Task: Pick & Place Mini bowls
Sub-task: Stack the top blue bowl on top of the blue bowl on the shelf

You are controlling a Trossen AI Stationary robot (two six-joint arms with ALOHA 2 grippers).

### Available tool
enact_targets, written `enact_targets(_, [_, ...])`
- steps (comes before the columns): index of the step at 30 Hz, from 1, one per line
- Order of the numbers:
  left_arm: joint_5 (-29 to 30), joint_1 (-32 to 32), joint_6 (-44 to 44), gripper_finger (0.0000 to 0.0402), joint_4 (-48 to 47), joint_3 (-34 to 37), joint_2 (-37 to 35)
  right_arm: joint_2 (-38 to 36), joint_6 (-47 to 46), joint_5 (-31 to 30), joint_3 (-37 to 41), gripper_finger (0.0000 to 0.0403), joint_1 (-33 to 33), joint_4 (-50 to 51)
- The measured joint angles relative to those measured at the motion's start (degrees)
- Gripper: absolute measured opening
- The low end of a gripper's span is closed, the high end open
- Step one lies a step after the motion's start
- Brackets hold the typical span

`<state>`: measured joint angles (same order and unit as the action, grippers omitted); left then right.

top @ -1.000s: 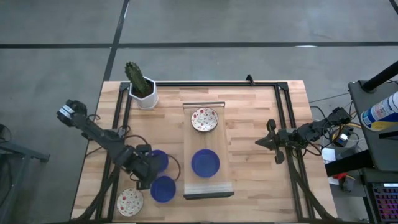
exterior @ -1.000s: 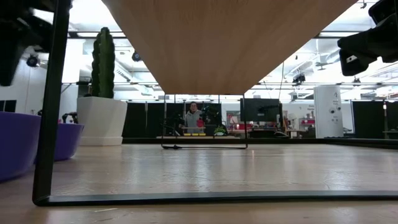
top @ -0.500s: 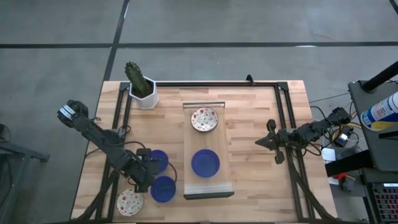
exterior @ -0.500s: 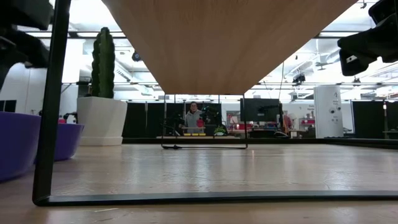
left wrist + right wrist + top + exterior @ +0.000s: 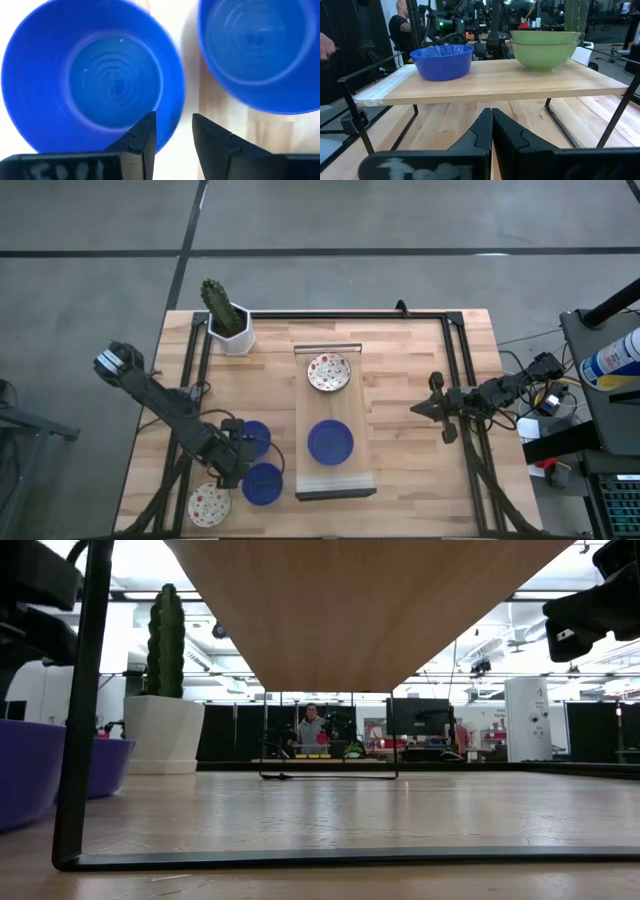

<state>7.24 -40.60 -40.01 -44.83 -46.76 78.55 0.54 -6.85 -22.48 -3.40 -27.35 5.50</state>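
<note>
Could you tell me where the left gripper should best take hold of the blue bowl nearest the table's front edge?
On its rim, coming straight down from above. The blue bowl sits upright and open, with a thin wall, so one finger can go inside and one outside. The left gripper hangs open over the rim of the other blue bowl, on the side facing this one; a gap of bare wood there leaves room for the outer finger.
</note>
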Motion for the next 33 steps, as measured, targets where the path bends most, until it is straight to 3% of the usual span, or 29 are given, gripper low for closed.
enact_targets(12, [-0.08,0.04,0.52,0.0108,0.09,1.07,2.62,0.02,-0.01,0.01,0.0,0.0008,0.0,0.0])
enact_targets(21, [0.42,0.13,0.74,0.0011,-0.14,0.84,3.06,0.02,0.0,0.0,-0.01,0.0009,0.0,0.0])
enact_targets(24, [0.59,0.13,0.68,0.0006,-0.7,0.3,3.01,0.02,0.0,0.0,0.0,0.0008,0.01,0.0])
enact_targets(33, [0.63,0.13,-0.66,0.0001,-11.5,-7.95,2.95,0.02,0.0,0.0,0.0,0.0009,0.0,0.0])
